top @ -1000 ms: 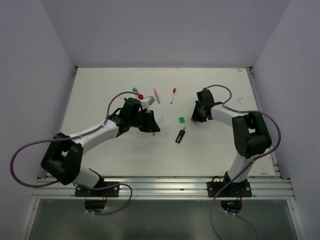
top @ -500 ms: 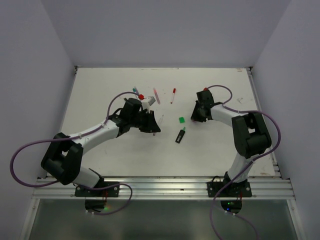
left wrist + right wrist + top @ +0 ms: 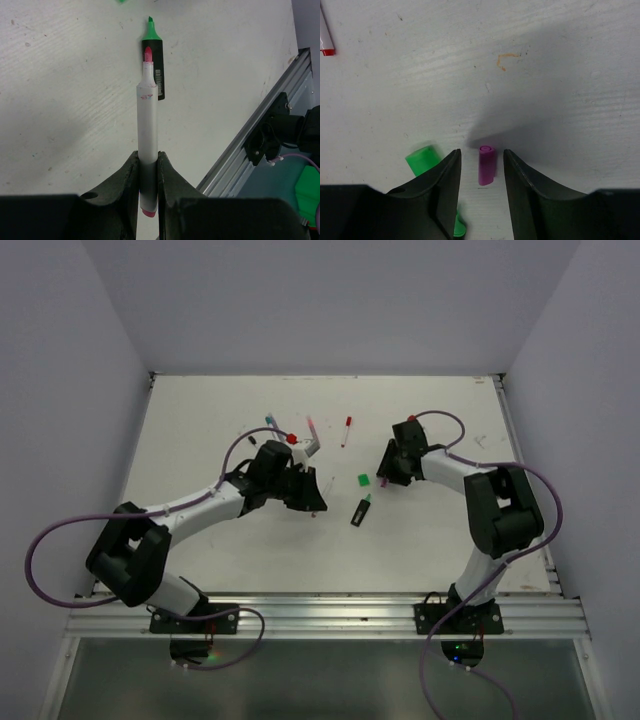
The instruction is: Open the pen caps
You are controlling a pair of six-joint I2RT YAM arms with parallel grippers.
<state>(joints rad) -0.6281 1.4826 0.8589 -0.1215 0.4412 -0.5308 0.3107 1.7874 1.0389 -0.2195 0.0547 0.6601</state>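
Observation:
My left gripper (image 3: 148, 156) is shut on a whitish pen (image 3: 148, 120) with a bare pink tip and no cap, held above the table; in the top view this gripper (image 3: 308, 496) is near the table's middle. My right gripper (image 3: 481, 152) is open and low over the table, with a small magenta cap (image 3: 486, 165) lying loose between its jaws, untouched. A wider green cap (image 3: 422, 159) lies just left of the left jaw and also shows in the top view (image 3: 364, 480). The uncapped green-and-black highlighter (image 3: 155, 60) lies beyond the held pen.
A red-capped pen (image 3: 347, 430) and a pink pen (image 3: 311, 426) lie further back, with a teal-ended pen (image 3: 269, 421) behind my left wrist. The metal rail (image 3: 260, 125) runs along the table's near edge.
My left arm has moved a little right and nearer with the whitish pen in it. My right gripper has stayed in place and opened.

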